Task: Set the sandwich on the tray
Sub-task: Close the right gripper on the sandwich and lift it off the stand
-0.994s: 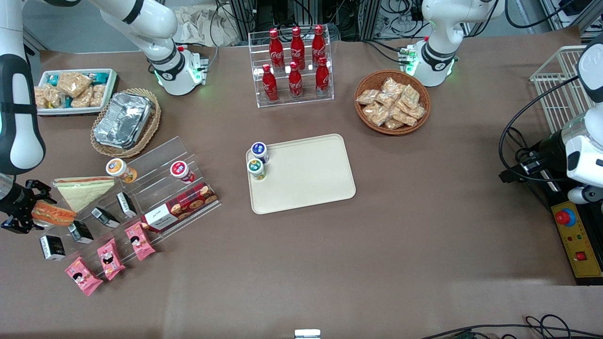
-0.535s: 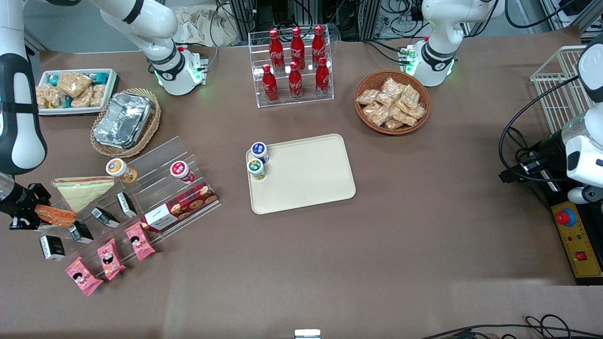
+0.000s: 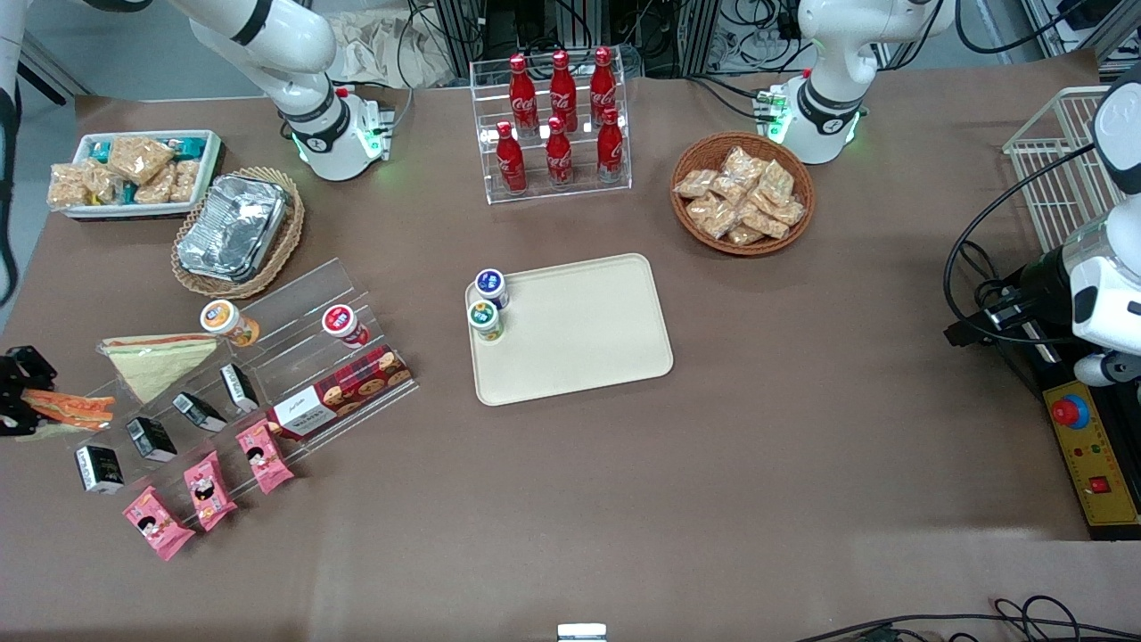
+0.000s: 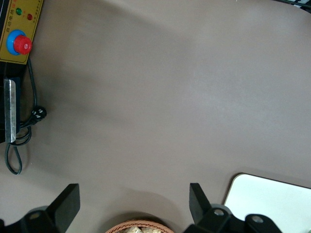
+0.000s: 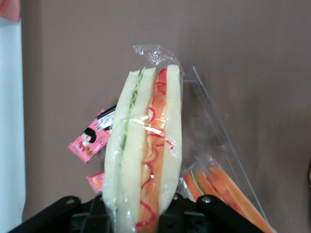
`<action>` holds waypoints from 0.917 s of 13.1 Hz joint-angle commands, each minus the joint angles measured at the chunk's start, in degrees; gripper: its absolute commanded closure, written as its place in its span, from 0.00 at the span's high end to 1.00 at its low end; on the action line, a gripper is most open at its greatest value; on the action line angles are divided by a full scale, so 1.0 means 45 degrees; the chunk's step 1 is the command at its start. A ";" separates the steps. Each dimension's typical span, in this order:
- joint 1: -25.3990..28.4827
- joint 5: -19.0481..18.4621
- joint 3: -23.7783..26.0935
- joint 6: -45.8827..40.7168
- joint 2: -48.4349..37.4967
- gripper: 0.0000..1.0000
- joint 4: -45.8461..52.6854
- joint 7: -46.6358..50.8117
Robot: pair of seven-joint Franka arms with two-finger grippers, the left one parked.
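Brown table [image 3: 758, 464] carries tray [image 3: 570, 330], wicker snack basket [image 3: 742, 193], cola rack [image 3: 553, 125], acrylic stand [image 3: 294, 357]; gripper [image 3: 16, 392] at working arm's end.

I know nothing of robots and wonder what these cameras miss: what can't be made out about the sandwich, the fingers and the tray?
1. Front view: the gripper, at the working arm's end of the table, is cut by the picture's edge and covers part of the sandwich.
2. Right wrist view: the sandwich's gripped end runs off the picture's edge between the fingers.
3. Left wrist view: only a corner of the tray shows.
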 commanded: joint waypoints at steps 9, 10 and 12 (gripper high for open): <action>0.3585 -0.0554 0.0078 -0.3317 -0.0503 0.00 0.1877 0.5265; 0.4269 -0.0712 0.0078 -0.3415 -0.0542 0.00 0.1877 0.6106; 0.5695 -0.0830 0.0078 -0.3475 -0.0601 0.00 0.1858 0.7824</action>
